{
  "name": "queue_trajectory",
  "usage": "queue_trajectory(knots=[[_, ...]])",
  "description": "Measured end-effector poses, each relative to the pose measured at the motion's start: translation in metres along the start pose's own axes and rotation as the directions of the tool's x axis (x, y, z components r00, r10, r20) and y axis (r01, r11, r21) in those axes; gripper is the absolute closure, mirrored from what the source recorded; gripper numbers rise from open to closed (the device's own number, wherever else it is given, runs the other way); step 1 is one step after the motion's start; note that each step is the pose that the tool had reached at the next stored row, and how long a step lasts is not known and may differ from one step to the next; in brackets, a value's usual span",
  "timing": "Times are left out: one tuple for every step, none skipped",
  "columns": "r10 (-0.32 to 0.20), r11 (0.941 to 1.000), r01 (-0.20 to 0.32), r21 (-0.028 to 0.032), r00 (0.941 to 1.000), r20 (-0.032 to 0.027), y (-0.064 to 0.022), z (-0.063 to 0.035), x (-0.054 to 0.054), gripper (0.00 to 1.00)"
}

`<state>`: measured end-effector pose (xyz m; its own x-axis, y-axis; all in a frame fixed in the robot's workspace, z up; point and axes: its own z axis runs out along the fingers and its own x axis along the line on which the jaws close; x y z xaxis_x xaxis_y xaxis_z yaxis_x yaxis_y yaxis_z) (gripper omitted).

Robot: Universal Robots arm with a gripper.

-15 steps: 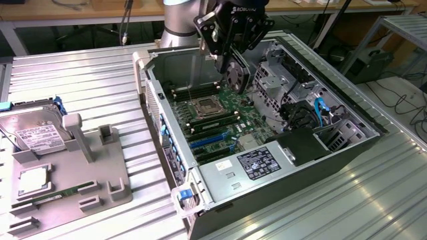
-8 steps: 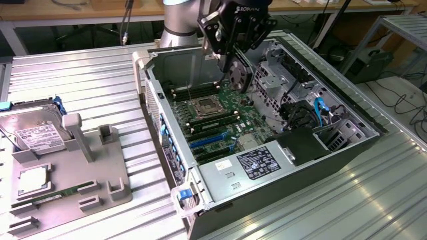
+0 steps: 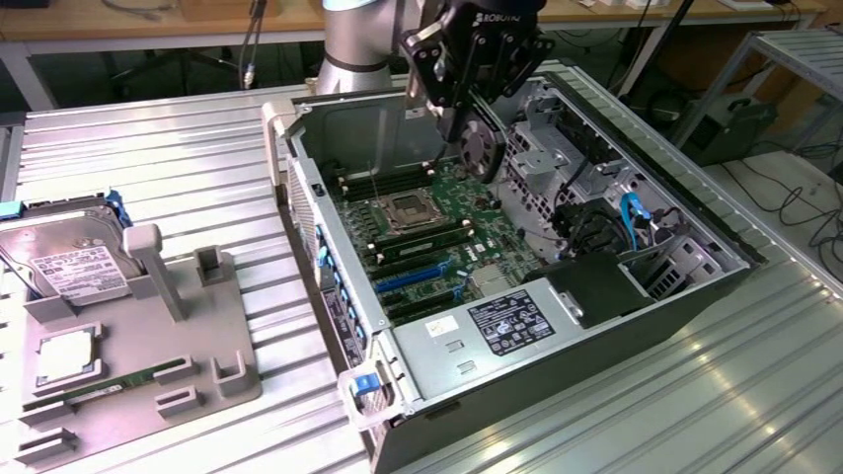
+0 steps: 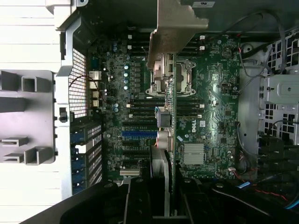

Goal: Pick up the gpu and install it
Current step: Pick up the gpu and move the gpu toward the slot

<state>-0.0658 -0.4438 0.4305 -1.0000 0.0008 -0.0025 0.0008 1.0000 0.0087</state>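
At nine o'clock on the surface point(image 3: 158, 148) I see the hard drive point(image 3: 66, 262) standing in its grey holder point(image 3: 148, 272). Toward one o'clock, my claw point(image 3: 459, 111) is partly closed around the gpu point(image 3: 480, 153), holding it on edge over the motherboard point(image 3: 435, 232) inside the open case point(image 3: 349, 128).

Downward-facing pincer point(image 3: 461, 123), jaws clamped in grip.

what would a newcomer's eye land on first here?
The open computer case lies on its side mid-table, with its green motherboard exposed. Above the board, the arm's jaws grip the gpu, held on edge. On the exterior view's left, a hard drive sits in a gray fixture.
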Motion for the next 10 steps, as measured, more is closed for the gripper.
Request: queue_trajectory(knots=[[0.0, 1.0, 0.0, 0.0, 1.0, 0.0, 0.0, 0.0, -0.0012, 0.72], [0.0, 1.0, 0.0, 0.0, 1.0, 0.0, 0.0, 0.0, -0.0021, 0.72], [0.0, 1.0, 0.0, 0.0, 1.0, 0.0, 0.0, 0.0, -0.0032, 0.72], [0.0, 1.0, 0.0, -0.0001, 1.0, 0.0001, 0.0, 0.0001, -0.0046, 0.72], [0.0, 1.0, 0.0, 0.0, 1.0, 0.0, 0.0, 0.0001, -0.0057, 0.72], [0.0, 1.0, 0.0, 0.0, 1.0, 0.0, 0.0, 0.0001, -0.0069, 0.72], [0.0, 1.0, 0.0, 0.0, 1.0, 0.0001, 0.0, 0.0001, -0.0078, 0.72], [0.0, 1.0, 0.0, 0.0, 1.0, 0.0, 0.0, 0.0001, -0.0086, 0.72], [0.0, 1.0, 0.0, 0.0, 1.0, 0.0, 0.0, 0.0001, -0.0094, 0.72], [0.0, 1.0, 0.0, -0.0001, 1.0, 0.0, 0.0, 0.0002, -0.0102, 0.72]])
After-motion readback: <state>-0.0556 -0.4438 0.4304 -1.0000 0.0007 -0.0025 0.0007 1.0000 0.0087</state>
